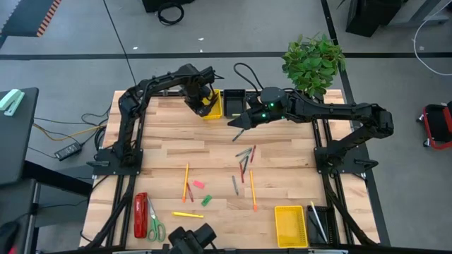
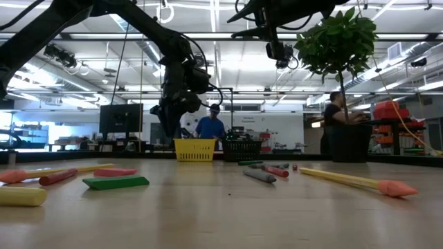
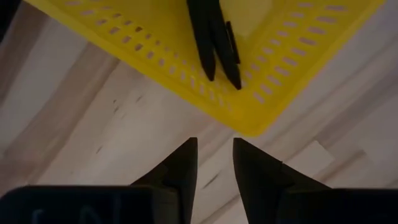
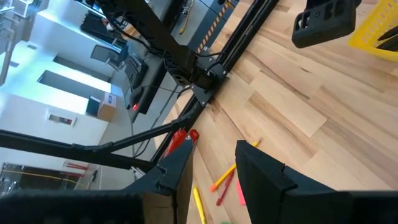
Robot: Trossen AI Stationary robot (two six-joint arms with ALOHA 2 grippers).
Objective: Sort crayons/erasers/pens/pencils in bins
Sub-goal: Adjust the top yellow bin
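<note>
My left gripper (image 1: 200, 105) hangs over the near left corner of the far yellow bin (image 1: 212, 103), fingers a little apart and empty (image 3: 215, 149). Two black pens (image 3: 214, 43) lie in that bin. My right gripper (image 1: 236, 125) is open and empty, held high above the table near the far black bin (image 1: 234, 99), pointing toward the table's left (image 4: 214, 155). Orange pencils (image 1: 186, 180) (image 1: 252, 189), a yellow stick (image 1: 187, 214), grey and red crayons (image 1: 244, 152), a pink eraser (image 1: 198, 183) and a green eraser (image 1: 206, 200) lie flat on the table's middle.
A second yellow bin (image 1: 290, 226) and a black bin (image 1: 318, 223) holding thin sticks stand at the near right. A red stapler (image 1: 140, 215) and green-handled scissors (image 1: 155, 227) lie at the near left. A potted plant (image 1: 314, 65) stands at the far right corner.
</note>
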